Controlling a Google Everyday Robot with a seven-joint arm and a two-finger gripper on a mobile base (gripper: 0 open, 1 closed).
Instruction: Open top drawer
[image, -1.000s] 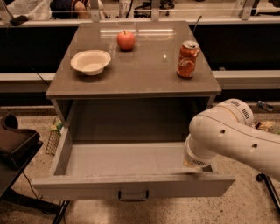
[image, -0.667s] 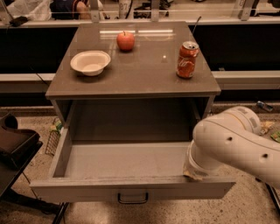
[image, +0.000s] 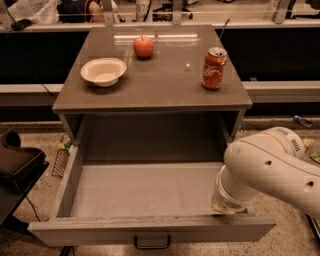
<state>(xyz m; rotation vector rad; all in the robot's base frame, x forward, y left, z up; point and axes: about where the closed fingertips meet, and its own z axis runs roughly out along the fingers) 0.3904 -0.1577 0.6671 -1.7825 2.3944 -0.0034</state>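
The top drawer (image: 150, 229) of the grey cabinet is pulled far out toward me, and its inside (image: 145, 187) is bare. Its wide grey front carries a small black bar handle (image: 152, 243) at the centre, at the bottom edge of the view. My white arm (image: 272, 167) comes in from the right and bends down into the drawer's front right corner. My gripper (image: 223, 206) is at the arm's lower end, just behind the drawer front, mostly hidden by the wrist.
On the cabinet top (image: 165, 87) stand a white bowl (image: 103, 71), a red apple (image: 143, 46) and an orange soda can (image: 214, 68). A dark chair-like object (image: 17, 165) is at the left, on the floor side. A counter runs behind the cabinet.
The drawer has come a little further out toward me. My arm has moved with it, lower and closer in view.
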